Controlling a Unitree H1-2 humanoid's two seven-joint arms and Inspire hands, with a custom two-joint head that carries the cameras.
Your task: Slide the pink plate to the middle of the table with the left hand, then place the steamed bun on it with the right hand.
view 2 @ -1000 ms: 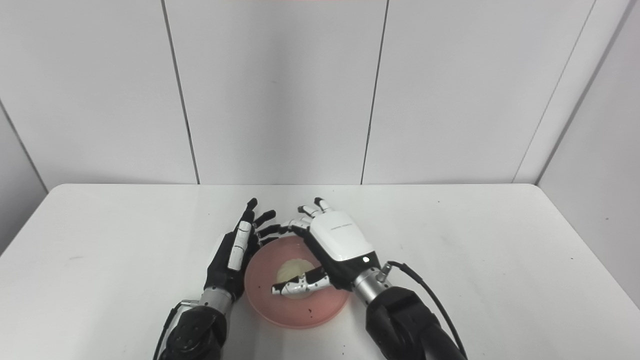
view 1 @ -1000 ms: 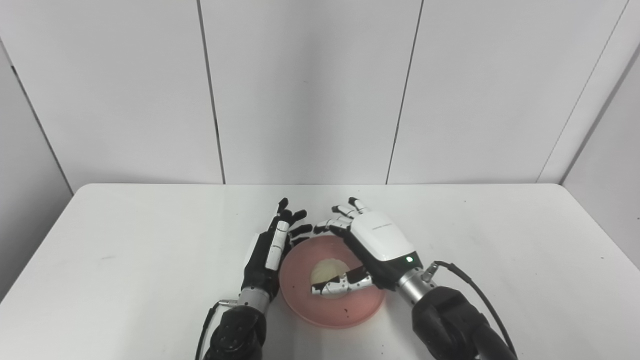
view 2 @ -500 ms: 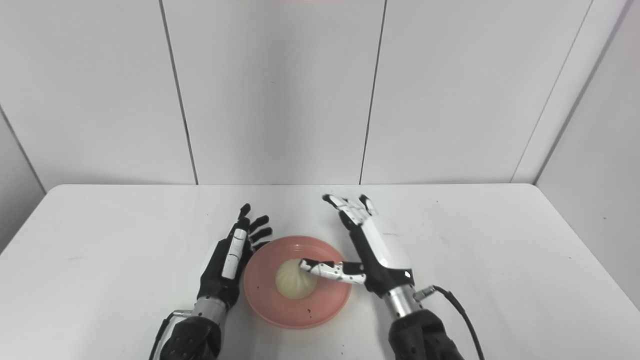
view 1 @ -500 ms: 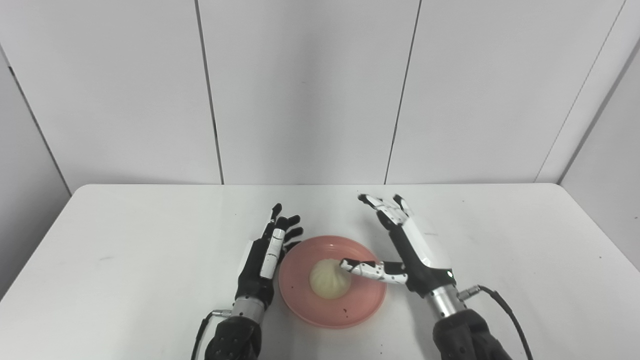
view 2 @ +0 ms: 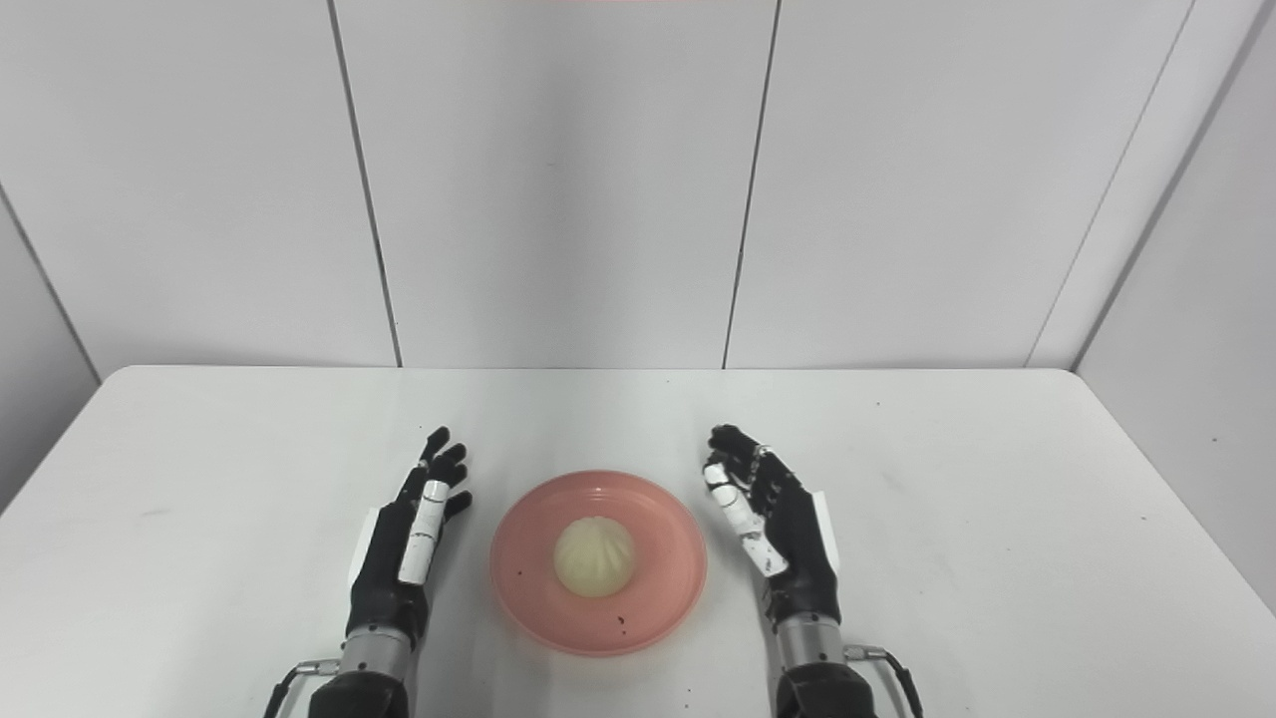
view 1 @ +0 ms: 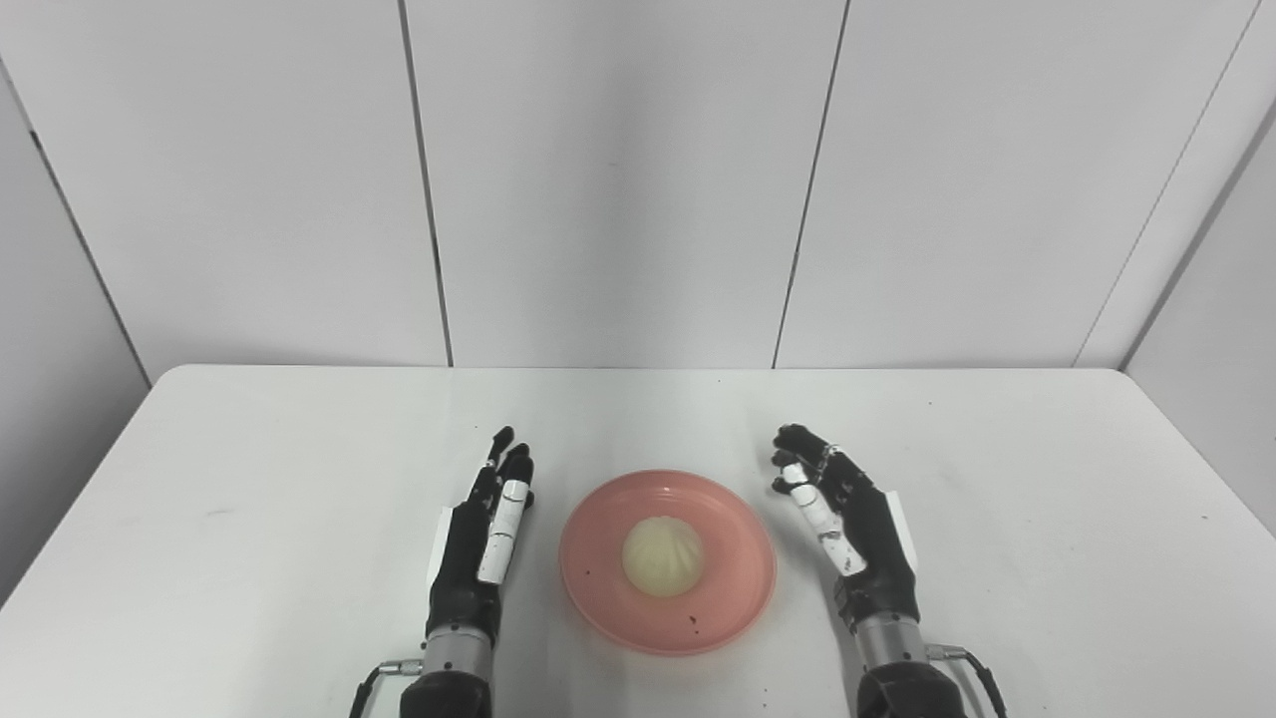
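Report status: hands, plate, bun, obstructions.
Left hand open, right hand open, flanking the pink plate without touching. Steamed bun sits centered on it. Nothing in the way.

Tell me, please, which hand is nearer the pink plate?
Left hand, slightly: it stands open just off the pink plate's left rim; the right hand, also open, sits slightly farther off its right rim.

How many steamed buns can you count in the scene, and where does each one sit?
1. The steamed bun sits near the middle of the pink plate, on the white table between the two open robot hands. Nothing appears to hide another.
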